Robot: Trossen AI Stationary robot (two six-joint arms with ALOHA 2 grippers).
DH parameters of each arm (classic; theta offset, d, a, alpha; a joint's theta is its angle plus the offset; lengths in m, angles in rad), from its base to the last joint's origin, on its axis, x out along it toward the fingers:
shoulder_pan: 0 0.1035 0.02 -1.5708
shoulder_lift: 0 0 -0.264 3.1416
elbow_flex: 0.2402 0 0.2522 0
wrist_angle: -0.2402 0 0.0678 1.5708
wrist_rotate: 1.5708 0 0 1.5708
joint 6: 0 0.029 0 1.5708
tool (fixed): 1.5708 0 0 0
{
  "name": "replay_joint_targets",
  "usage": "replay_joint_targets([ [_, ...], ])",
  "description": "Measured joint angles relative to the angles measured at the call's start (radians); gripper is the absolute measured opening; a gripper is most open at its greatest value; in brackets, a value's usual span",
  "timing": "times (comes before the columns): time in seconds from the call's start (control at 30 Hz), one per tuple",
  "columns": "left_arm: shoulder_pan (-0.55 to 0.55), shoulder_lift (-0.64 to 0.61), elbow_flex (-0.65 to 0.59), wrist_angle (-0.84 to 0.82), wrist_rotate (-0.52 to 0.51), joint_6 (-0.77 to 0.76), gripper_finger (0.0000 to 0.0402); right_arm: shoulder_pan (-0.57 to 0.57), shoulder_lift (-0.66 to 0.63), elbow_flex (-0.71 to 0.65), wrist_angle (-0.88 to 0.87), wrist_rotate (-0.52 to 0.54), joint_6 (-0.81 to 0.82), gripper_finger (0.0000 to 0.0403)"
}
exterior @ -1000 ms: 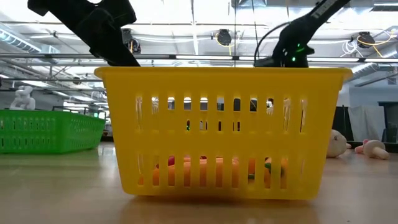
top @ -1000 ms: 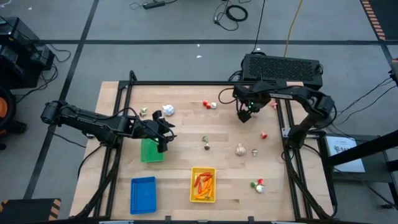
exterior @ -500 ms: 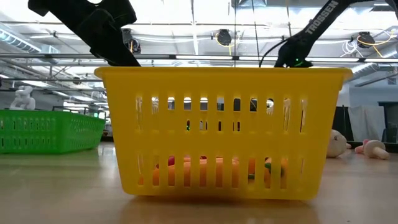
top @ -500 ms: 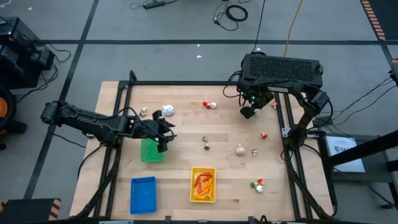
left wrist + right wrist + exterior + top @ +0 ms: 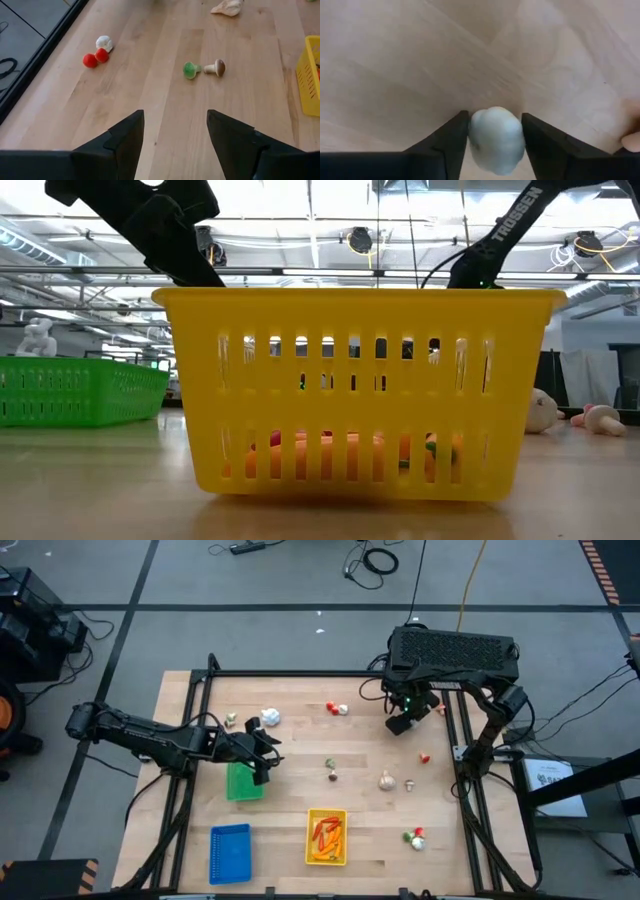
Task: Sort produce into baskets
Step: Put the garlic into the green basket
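Observation:
My right gripper (image 5: 398, 724) is at the table's far right, shut on a white bulb (image 5: 496, 139) over bare wood. My left gripper (image 5: 262, 755) is open and empty above the far end of the green basket (image 5: 243, 782). The blue basket (image 5: 230, 852) and the yellow basket (image 5: 327, 837) stand at the near edge. The yellow basket holds orange and red pieces. Loose produce lies on the table: a white piece (image 5: 270, 717), a red-and-white piece (image 5: 337, 708), a green-and-brown piece (image 5: 331, 770) and a pale bulb (image 5: 386, 779). My right gripper pinches the white bulb between its two fingers, one on each of its sides (image 5: 474, 135). The fingers come from above, pointing down at the table. I cannot tell whether the bulb is clear of the wood.
More small pieces lie near the right edge: a red one (image 5: 424, 756) and a red, white and green cluster (image 5: 415, 837). A black frame rail (image 5: 462, 780) runs along the table's right side. In the low view the yellow basket (image 5: 355, 390) fills the foreground.
My right gripper has come down a little and closed its fingers on the white bulb. My left arm has kept still.

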Motion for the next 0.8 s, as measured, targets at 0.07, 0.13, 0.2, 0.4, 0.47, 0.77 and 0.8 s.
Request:
replay_joint_targets([
  [0.07,0.0,0.0,0.0,0.0,0.0,0.0,0.0224,0.0,0.0,0.0,0.007,-0.001,-0.001,0.0156],
  [0.13,0.0,0.0,0.0,0.003,0.0,-0.001,0.0224,0.0,0.001,0.006,0.009,0.0,-0.001,0.0135],
  [0.2,0.0,0.0,0.0,0.004,0.0,-0.012,0.0224,0.0,0.002,0.016,0.003,0.0,-0.001,0.0118],
  [0.4,0.0,0.0,0.0,0.003,0.0,-0.027,0.0224,0.001,0.004,0.047,-0.031,0.015,-0.008,0.01],
  [0.47,0.0,0.0,0.0,0.004,0.0,-0.027,0.0224,0.006,-0.007,0.055,-0.03,0.017,-0.013,0.0102],
  [0.77,0.0,0.0,-0.001,0.044,0.0,-0.024,0.0224,0.081,-0.094,0.085,0.05,-0.188,-0.038,0.0104],
  [0.8,0.0,0.0,-0.001,0.052,0.0,-0.016,0.0224,0.096,-0.107,0.085,0.085,-0.24,-0.038,0.0104],
])
